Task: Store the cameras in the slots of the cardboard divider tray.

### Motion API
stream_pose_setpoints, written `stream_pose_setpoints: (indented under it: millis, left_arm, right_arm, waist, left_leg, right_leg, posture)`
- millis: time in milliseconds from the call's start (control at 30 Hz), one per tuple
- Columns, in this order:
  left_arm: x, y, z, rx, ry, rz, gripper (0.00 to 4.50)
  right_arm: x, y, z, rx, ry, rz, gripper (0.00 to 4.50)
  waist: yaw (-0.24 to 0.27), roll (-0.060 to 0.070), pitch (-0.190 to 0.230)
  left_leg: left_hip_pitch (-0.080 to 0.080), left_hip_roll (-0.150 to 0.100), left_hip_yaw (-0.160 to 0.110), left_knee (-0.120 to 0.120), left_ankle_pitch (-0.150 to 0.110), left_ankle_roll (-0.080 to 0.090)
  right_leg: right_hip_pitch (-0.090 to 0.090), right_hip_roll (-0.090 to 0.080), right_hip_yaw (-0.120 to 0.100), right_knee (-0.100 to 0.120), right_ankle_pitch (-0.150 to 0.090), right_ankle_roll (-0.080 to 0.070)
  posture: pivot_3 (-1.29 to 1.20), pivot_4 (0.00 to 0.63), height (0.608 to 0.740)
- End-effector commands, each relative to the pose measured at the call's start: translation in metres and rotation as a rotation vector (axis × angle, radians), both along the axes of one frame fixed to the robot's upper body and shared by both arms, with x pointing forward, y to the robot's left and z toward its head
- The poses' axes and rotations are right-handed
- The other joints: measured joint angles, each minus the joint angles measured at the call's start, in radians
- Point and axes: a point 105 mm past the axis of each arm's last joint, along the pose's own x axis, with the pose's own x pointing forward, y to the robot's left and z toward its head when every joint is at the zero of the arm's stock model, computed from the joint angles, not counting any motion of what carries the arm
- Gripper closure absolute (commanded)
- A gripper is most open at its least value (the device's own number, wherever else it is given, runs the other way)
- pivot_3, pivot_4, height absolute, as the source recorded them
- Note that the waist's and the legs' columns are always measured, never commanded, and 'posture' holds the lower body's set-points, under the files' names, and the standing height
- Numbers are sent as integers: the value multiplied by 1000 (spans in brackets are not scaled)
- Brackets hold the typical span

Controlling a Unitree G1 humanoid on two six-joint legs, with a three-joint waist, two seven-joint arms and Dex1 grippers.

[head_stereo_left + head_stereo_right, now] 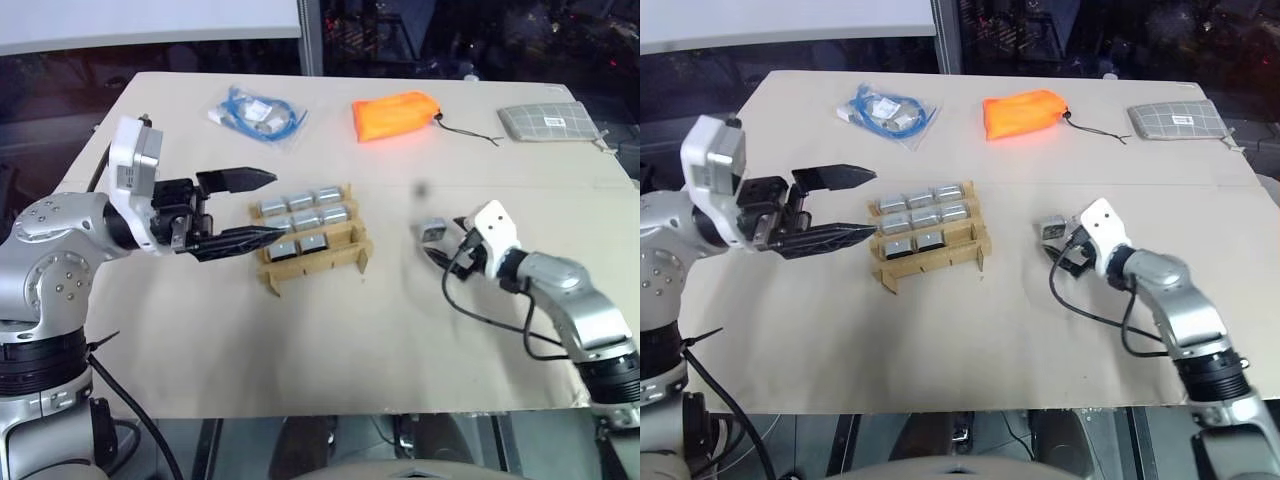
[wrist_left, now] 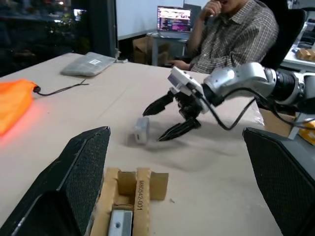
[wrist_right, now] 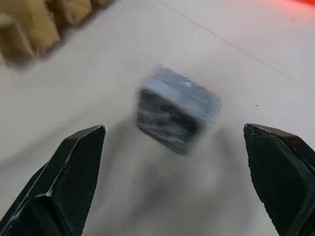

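The cardboard divider tray [image 1: 268, 271] sits mid-table with several silver-grey cameras [image 1: 305, 218] standing in its slots. Its near right slot [image 1: 343, 237] looks empty. One loose camera [image 1: 432, 231] lies on the table to the tray's right. My right gripper [image 1: 446, 248] is open just to its right, fingers low over the table and pointing at it. In the right wrist view this camera [image 3: 177, 110] sits slightly ahead of the two spread fingertips, untouched. My left gripper [image 1: 272, 207] hovers open and empty at the tray's left side, pointing across it.
Along the far edge lie a bag of blue cable [image 1: 258, 112], an orange pouch [image 1: 396, 115] and a grey checked pouch [image 1: 548, 121]. A seated person [image 2: 231, 34] shows beyond the table in the left wrist view. Bare tabletop lies in front of the tray.
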Motion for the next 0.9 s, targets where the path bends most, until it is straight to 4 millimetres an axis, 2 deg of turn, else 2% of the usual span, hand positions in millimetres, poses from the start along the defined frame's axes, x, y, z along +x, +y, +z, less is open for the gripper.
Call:
stream_pose_setpoints:
  millis: [33,167,367,533,733,767,800,900]
  left_arm:
    - [-4,3,0,51,5,28,15]
    - [-6,11,-9,101,35,56,15]
    - [-8,14,-16,152,32,95,15]
    - [-13,14,-14,144,30,127,15]
    - [-17,17,-13,149,30,162,15]
    - [-18,17,-13,149,30,164,0]
    - [-18,16,-13,148,31,165,0]
    - [-18,16,-13,149,34,169,0]
  right_arm:
    - [3,1,11,-78,1,133,0]
    - [13,3,13,-157,58,278,0]
    - [45,10,18,-185,110,383,0]
    - [45,14,13,-212,231,497,0]
    - [46,20,12,-243,252,554,0]
    - [46,21,11,-242,248,558,546]
    - [46,23,12,-239,243,562,814]
    - [48,26,16,-223,221,565,2321]
  waist:
    - [-2,-1,0]
    - [-9,0,0]
    - [-9,1,1]
    - [-4,1,1]
    - [-8,2,1]
    - [-9,2,1]
    - [-9,2,1]
    - [-8,2,1]
  left_leg:
    - [0,0,0,0,0,0]
    - [2,1,1,-2,0,0]
    - [1,1,2,-2,0,0]
    - [0,1,1,-2,0,-1]
    - [0,0,1,-2,0,-1]
    - [0,1,1,-2,0,-1]
    - [0,1,1,-2,0,-1]
    - [0,1,1,-3,1,-2]
  right_leg:
    - [0,0,0,0,0,0]
    - [0,2,1,0,0,0]
    - [0,1,2,-1,0,0]
    - [-1,1,0,-2,0,0]
    - [-1,0,0,-1,0,0]
    - [-1,0,0,-1,0,0]
    - [-1,0,0,-1,0,0]
    - [-1,0,0,-1,0,0]
  posture:
    - [0,150,740]
    - [0,150,740]
    - [0,150,740]
    - [0,150,740]
    - [0,150,740]
    - [0,150,740]
    - [0,150,740]
    - [0,150,740]
